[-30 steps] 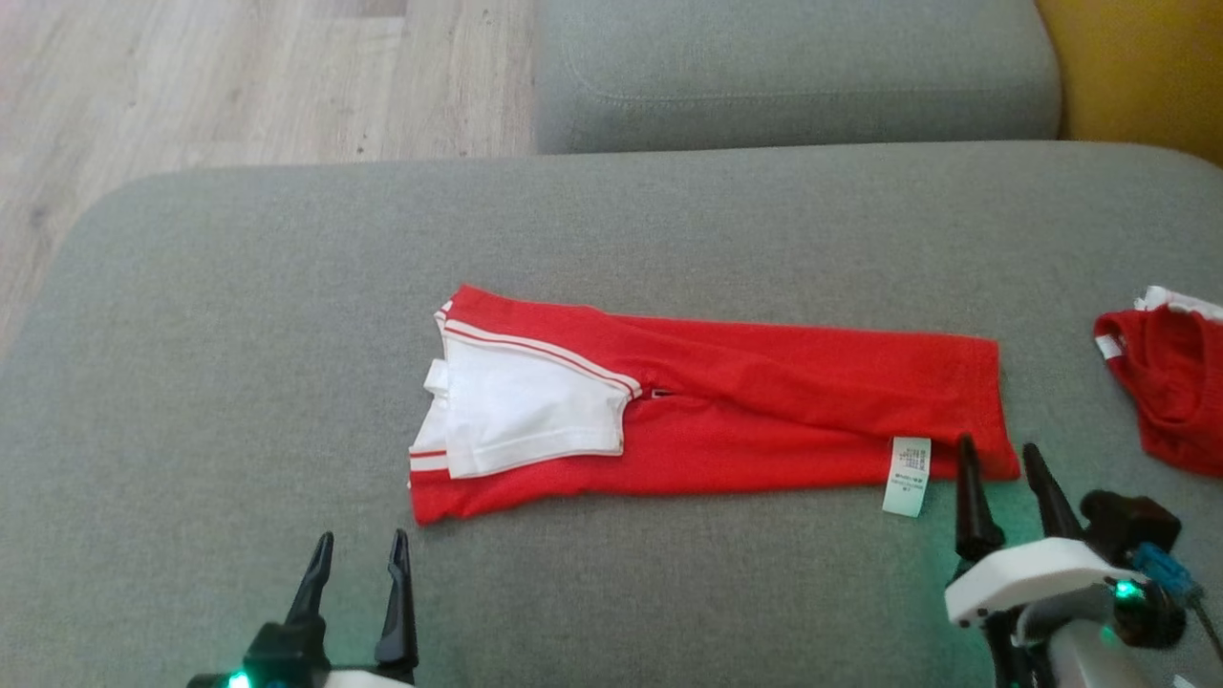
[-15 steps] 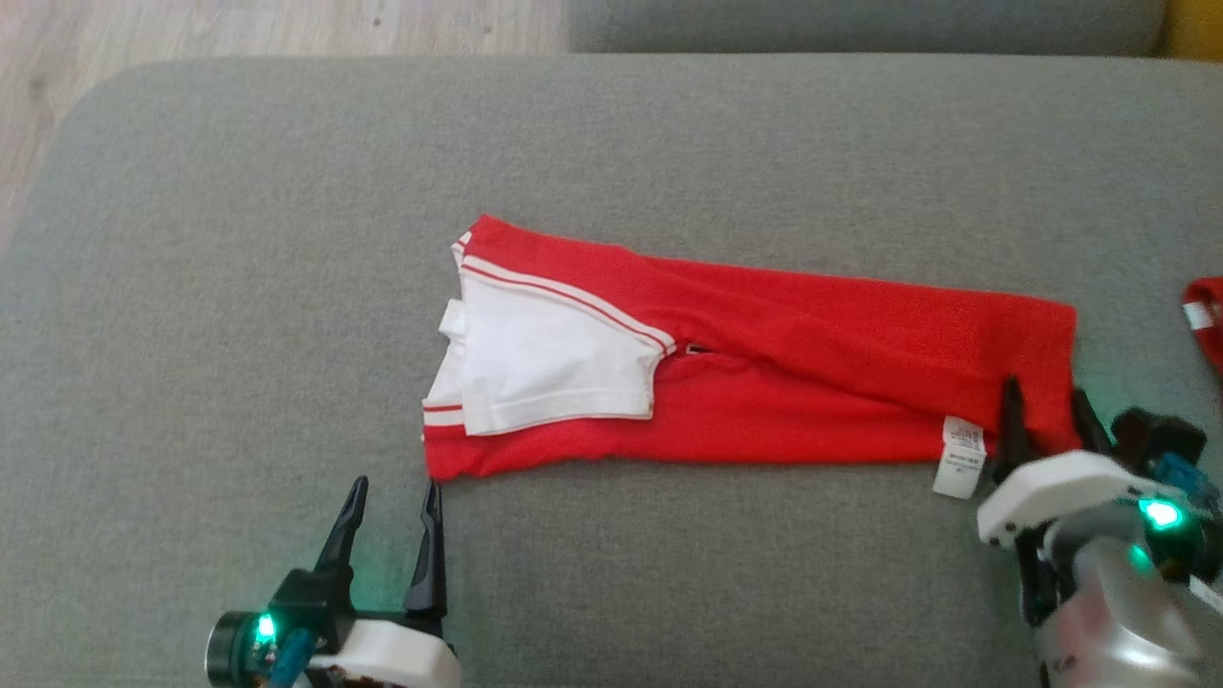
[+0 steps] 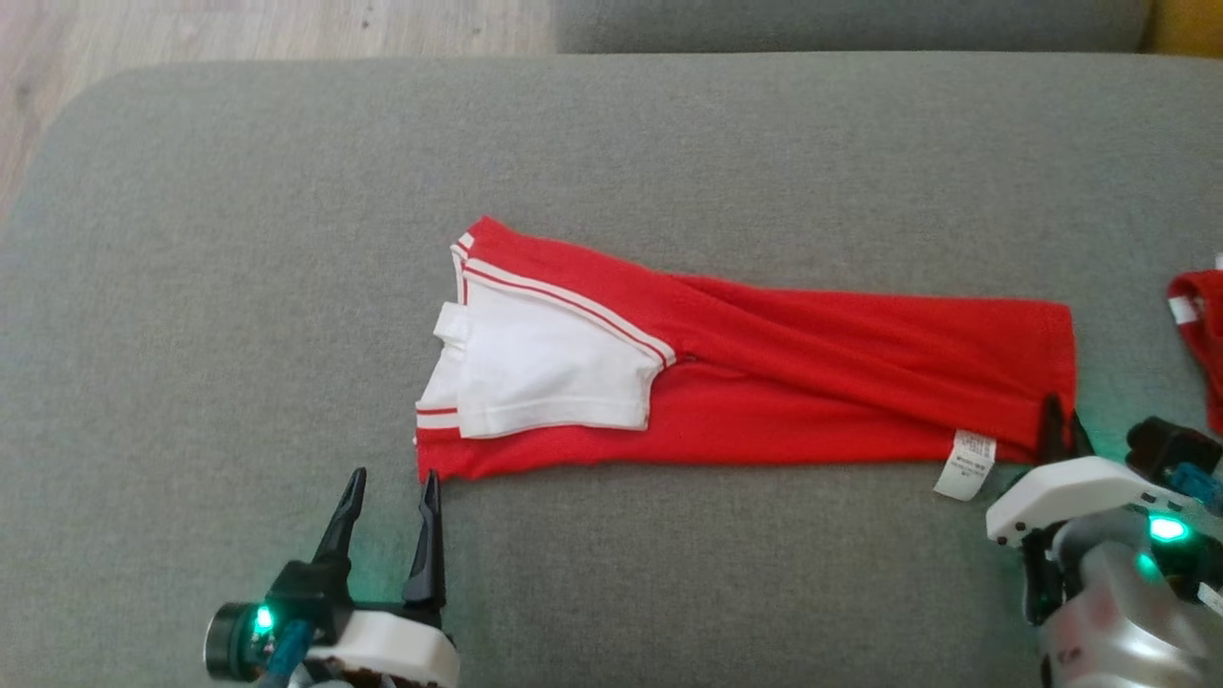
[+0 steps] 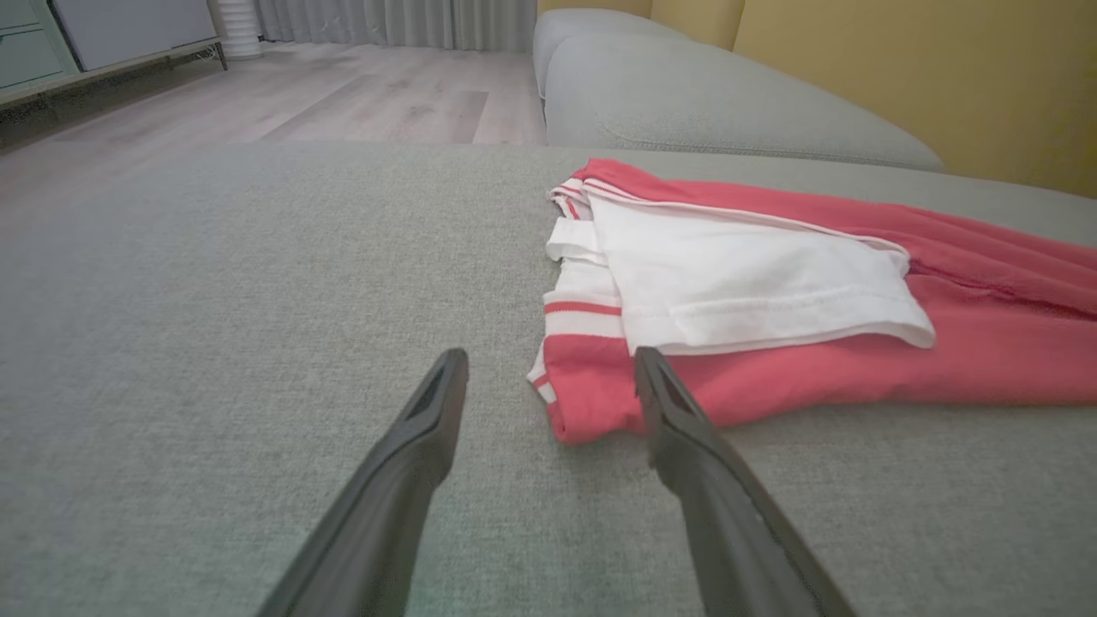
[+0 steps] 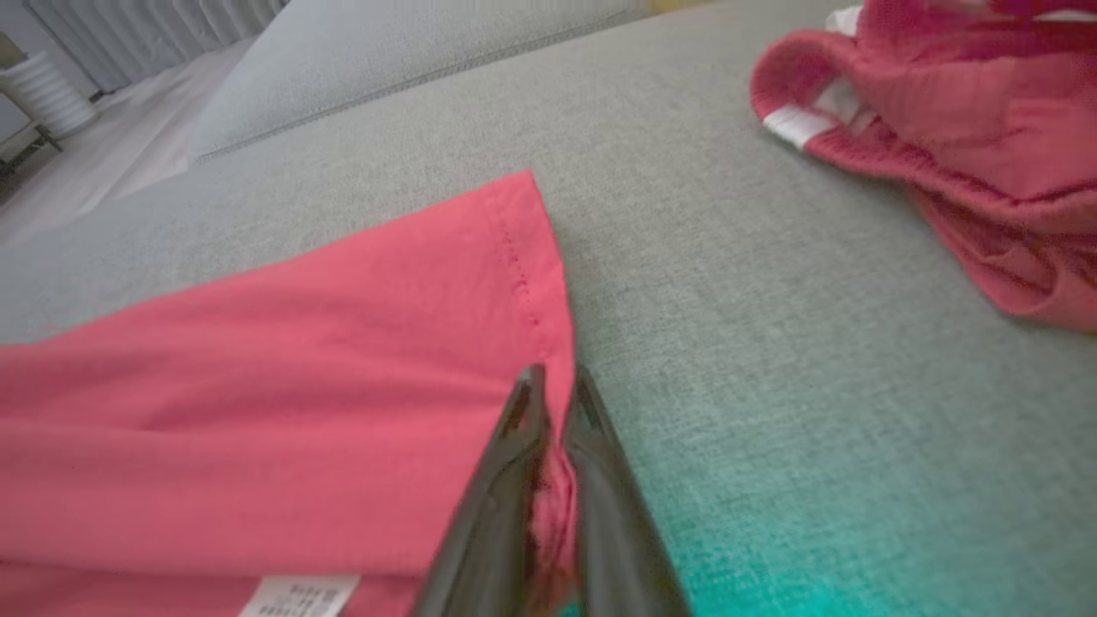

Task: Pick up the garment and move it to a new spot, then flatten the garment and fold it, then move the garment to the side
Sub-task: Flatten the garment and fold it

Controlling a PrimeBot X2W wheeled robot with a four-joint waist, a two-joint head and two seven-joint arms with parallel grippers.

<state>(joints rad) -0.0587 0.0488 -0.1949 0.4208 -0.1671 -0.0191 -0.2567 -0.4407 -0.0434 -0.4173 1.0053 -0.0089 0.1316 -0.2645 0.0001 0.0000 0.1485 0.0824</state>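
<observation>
— Surface, room?
— Grey sofa cushion (image 3: pixel 191 287), broad and flat. Pale wood floor (image 3: pixel 239 24) at upper left of head view; yellow sofa backrest at upper right of left wrist view.
— Item, lie?
— One red garment (image 3: pixel 812 382), centre of cushion, folded to a long strip. Long axis left to right: white-panelled end left, hem right, care label (image 3: pixel 965 463) on lower edge.
— Grippers?
— Lower left: left gripper (image 3: pixel 394 475), fingers spread, at strip's lower-left corner. Lower right: right gripper (image 3: pixel 1062 413), pinched onto hem corner. Crumpled red cloth (image 3: pixel 1199 334) at right edge, apart.
</observation>
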